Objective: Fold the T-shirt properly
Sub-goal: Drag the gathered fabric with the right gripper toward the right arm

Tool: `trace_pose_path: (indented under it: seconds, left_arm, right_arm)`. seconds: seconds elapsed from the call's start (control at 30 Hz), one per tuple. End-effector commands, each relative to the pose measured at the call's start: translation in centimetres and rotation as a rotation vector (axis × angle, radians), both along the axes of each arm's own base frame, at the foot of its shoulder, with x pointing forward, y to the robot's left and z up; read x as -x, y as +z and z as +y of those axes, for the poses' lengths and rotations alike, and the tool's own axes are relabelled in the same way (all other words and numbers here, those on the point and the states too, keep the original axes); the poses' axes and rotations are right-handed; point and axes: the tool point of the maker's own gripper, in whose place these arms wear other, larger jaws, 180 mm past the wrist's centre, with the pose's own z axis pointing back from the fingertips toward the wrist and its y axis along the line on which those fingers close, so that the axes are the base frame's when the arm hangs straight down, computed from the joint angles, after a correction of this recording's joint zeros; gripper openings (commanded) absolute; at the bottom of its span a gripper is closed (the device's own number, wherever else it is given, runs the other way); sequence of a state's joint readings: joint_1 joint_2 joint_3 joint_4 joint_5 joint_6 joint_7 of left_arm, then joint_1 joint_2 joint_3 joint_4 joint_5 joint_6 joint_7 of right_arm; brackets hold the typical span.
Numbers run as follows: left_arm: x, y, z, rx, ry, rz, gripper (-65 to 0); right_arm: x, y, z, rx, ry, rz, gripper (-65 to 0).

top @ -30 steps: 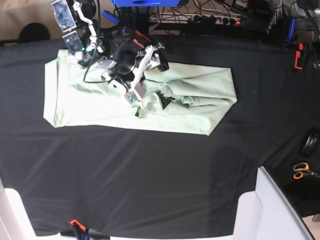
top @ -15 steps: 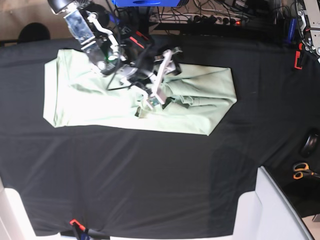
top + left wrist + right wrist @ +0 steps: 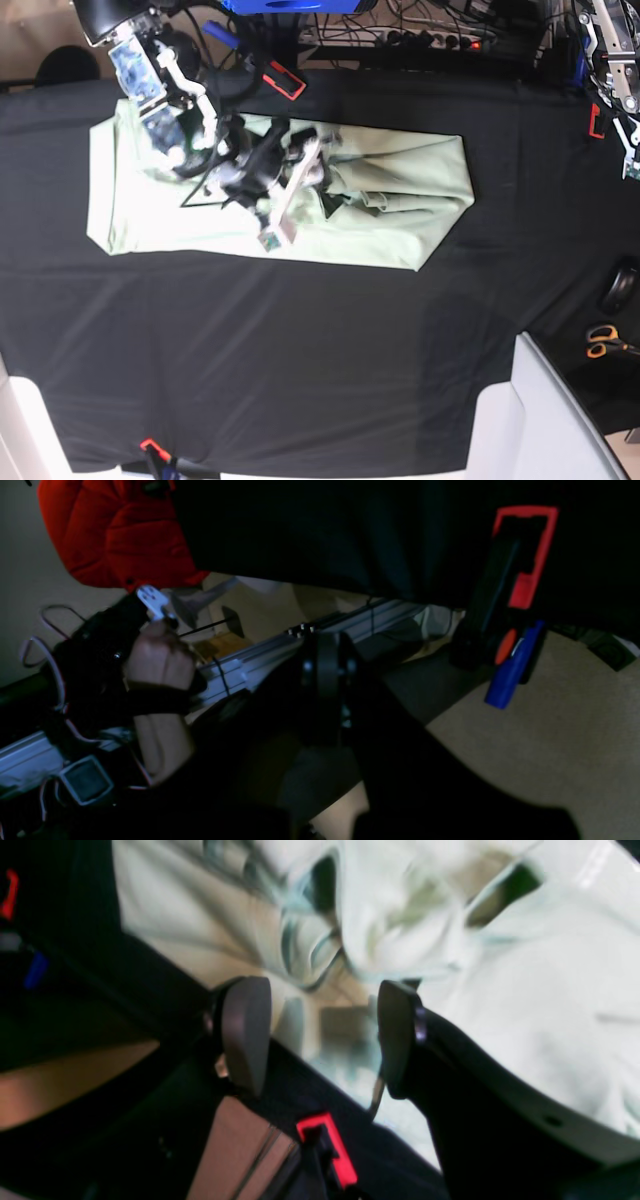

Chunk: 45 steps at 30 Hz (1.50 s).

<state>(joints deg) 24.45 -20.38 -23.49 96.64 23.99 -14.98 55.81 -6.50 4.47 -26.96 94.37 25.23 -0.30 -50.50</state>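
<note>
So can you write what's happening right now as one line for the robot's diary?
T-shirt: partly folded, on black tablecloth | right claw: open, over shirt, holding nothing | left claw: shut, off at table edge

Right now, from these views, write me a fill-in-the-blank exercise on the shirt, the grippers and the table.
1. The T-shirt lies on a ____ tablecloth.
2. The right gripper hangs over the T-shirt with its jaws ____.
3. The scissors at the table's edge have ____ handles.
4. The left gripper is well ____ the T-shirt, at the table's far side.

Missing words: black; open; orange; away from
</note>
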Motion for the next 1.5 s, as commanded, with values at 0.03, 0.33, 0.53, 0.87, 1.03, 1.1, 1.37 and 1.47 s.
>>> trace_pose_path:
  seconds: [0.03, 0.33, 0.53, 0.87, 1.03, 1.1, 1.37, 1.47]
  left_arm:
    - [-0.4, 1.3, 0.7, -0.044, -0.005, -0.018, -65.0]
    - [-0.3, 1.2, 0.7, -0.044, -0.004, -0.014, -65.0]
    - [-0.1, 1.2, 0.8, -0.048, -0.005, -0.007, -65.0]
    - [0.0, 1.2, 0.8, -0.049, -0.005, -0.004, -65.0]
    - [0.0, 1.2, 0.8, -0.049, -0.005, -0.004, -65.0]
    - [0.0, 1.2, 0.8, -0.049, -0.005, -0.004, -65.0]
    - [-0.1, 1.2, 0.8, -0.049, -0.004, -0.007, -65.0]
    - [-0.1, 1.2, 0.7, -0.048, -0.006, -0.006, -65.0]
  right_arm:
    - [-2.1, 1.4, -0.6, -0.011, -0.027, -0.056, -33.1]
    - [-3.3, 0.0, -1.5, 0.022, -0.018, -0.022, -33.1]
    - [-3.3, -1.0, -1.6, 0.033, -0.02, 0.005, -33.1]
    - [-4.3, -1.0, -1.1, 0.03, -0.021, 0.005, -33.7]
    - [-4.2, -2.2, -1.4, 0.036, -0.034, 0.025, -33.7]
    - [-4.2, -2.6, -1.5, 0.037, -0.039, 0.028, -33.8]
    - [-4.1, -2.9, -1.6, 0.043, -0.039, 0.038, -65.0]
    - [-4.3, -2.7, -1.5, 0.042, -0.039, 0.033, -65.0]
